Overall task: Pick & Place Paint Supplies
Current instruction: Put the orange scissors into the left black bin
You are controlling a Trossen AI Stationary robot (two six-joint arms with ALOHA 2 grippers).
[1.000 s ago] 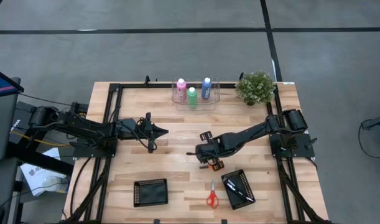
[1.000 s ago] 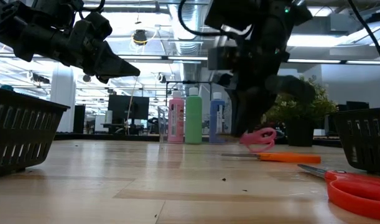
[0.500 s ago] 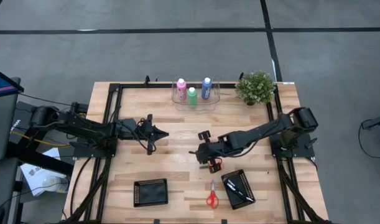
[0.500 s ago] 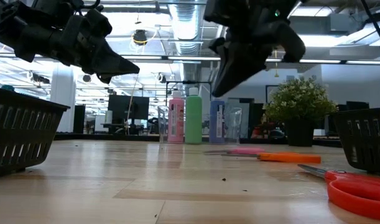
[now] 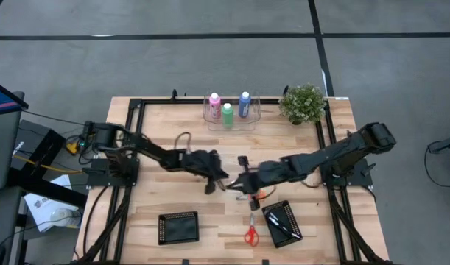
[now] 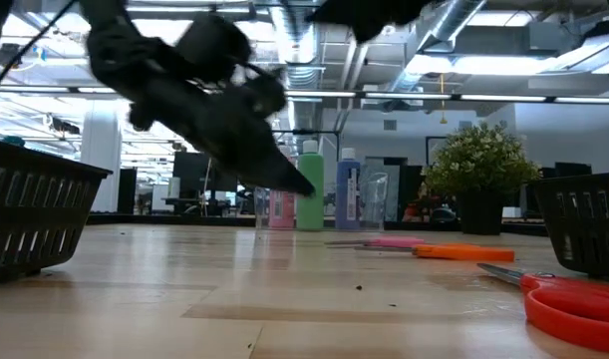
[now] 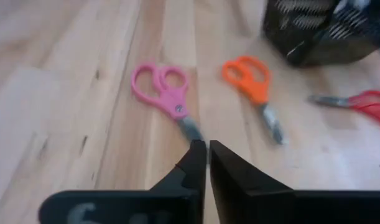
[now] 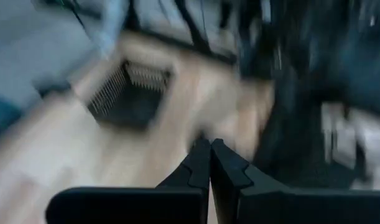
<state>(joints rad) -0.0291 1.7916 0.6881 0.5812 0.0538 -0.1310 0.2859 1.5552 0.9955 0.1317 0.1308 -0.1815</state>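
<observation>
Pink, green and blue paint bottles with white caps stand in a clear tray at the table's far edge; they also show in the low view. Thin dark brushes lie in the near right black basket. My left gripper is shut and empty. It hangs tipped down above mid-table, just short of the pink scissors. My right gripper is shut and empty close beside it, high above the table.
Pink scissors, orange scissors and red scissors lie near the table's middle and front. A black basket stands near left, another near right. A potted plant stands far right.
The pink scissors hung under my right gripper a second ago and now lie on the table. My right gripper has risen. My left gripper has swung from the left half toward the table's middle and near side, tipping down toward the scissors.
</observation>
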